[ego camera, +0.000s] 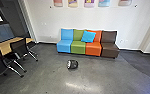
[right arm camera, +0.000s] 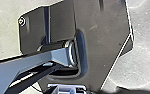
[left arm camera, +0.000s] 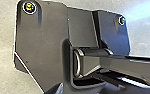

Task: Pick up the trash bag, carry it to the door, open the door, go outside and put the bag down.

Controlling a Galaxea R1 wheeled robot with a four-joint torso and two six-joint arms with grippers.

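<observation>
On the grey floor, in front of the sofa, lies a small dark rounded object [ego camera: 72,64] with a pale patch at its left end. I cannot tell whether it is the trash bag. The robot's own dark plate and jointed bar stand large in both wrist views, with pale floor around them.
A sofa [ego camera: 78,47] in blue, green, orange and brown sections, with a blue cushion [ego camera: 88,36], stands against the white wall. At the left are a wooden table [ego camera: 6,47] and black chairs [ego camera: 19,48] with metal legs. Colourful pictures hang above the sofa.
</observation>
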